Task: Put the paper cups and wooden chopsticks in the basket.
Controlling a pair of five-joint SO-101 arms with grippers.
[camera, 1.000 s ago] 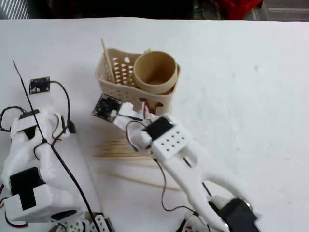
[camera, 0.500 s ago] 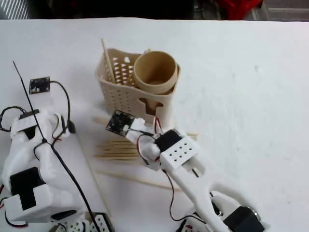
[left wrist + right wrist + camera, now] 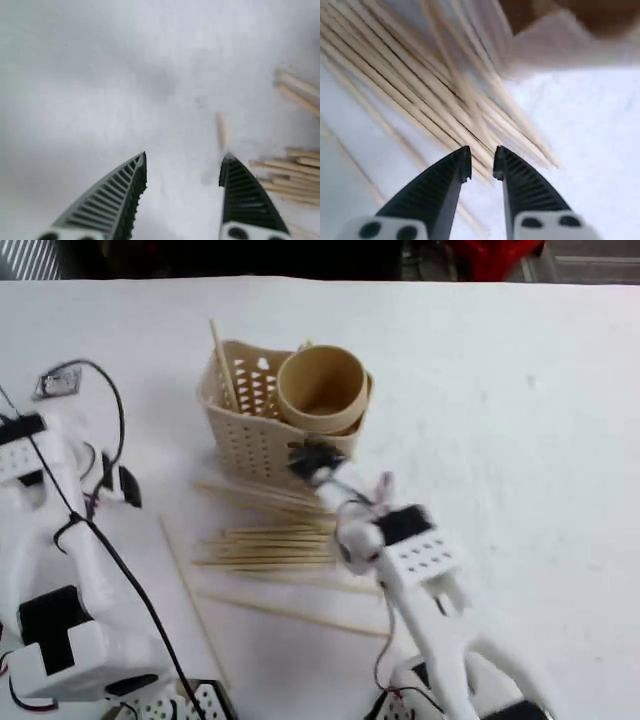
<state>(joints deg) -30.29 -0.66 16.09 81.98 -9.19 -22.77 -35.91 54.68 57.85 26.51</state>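
Wooden chopsticks [image 3: 270, 545] lay on bench [image 3: 520, 420] before the basket [image 3: 240, 440], long axis along its front. Right end effector [image 3: 481, 162] nearer, over them, barely parted, empty. Left end effector [image 3: 182, 157] spread wide.

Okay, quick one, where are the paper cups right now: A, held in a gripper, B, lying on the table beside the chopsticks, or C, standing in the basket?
C: the paper cups stand nested inside the basket, while most chopsticks lie on the table.
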